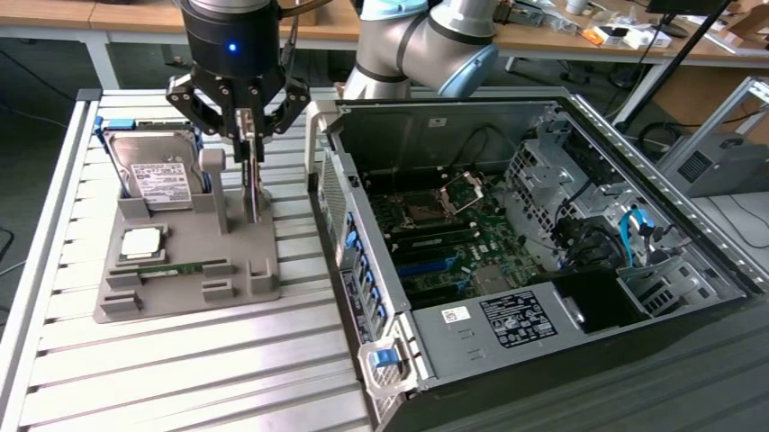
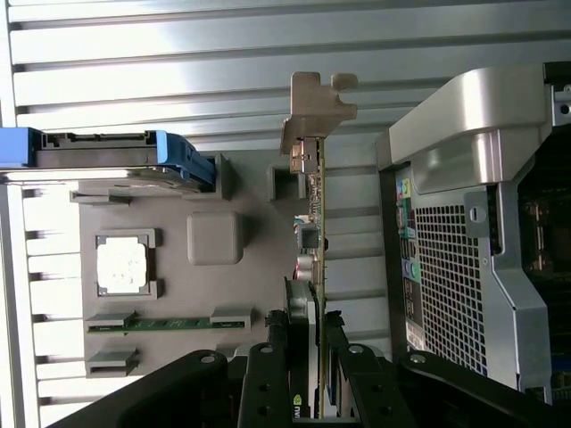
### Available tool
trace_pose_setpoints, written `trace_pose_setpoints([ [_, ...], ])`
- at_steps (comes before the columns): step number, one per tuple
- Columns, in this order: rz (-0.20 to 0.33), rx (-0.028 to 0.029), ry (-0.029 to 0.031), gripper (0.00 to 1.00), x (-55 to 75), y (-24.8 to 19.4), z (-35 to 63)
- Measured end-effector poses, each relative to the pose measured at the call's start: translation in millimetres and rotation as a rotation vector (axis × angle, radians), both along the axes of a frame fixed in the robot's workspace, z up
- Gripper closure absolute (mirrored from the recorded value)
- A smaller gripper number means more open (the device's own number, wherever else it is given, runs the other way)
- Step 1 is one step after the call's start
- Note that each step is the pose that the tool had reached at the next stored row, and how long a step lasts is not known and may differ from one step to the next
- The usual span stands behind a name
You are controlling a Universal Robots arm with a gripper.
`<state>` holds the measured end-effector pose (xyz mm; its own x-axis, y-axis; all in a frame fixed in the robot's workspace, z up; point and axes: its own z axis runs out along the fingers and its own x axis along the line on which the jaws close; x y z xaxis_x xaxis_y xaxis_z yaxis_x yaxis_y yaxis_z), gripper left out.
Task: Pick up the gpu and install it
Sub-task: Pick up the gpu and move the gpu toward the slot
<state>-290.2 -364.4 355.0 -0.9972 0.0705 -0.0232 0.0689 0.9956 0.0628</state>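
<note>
The gpu [image 1: 251, 184] stands on edge as a thin dark card at the back right of the grey holder tray [image 1: 247, 281], its lower end at the tray's slot. My gripper [image 1: 248, 144] hangs straight over it, fingers closed on either side of the card's top. In the wrist view the gpu [image 2: 316, 223] runs as a narrow strip with a silvery bracket at its far end, and my gripper [image 2: 308, 352] pinches it between the black fingers [image 2: 268, 374]. Whether the card has left the slot I cannot tell.
A silver hard drive [image 1: 162, 171] in a blue frame, a CPU [image 1: 140, 241] and a green memory stick [image 1: 175, 268] sit on the tray. The open computer case [image 1: 360, 234] with its motherboard [image 1: 451, 238] lies just to the exterior view's right. The ribbed metal table [image 1: 180, 369] extends in front.
</note>
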Motion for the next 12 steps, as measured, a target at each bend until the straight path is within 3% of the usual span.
trace_pose_setpoints([
  [12,0.000,0.0009,0.0000,0.73,0.0,0.0,2.3],
])
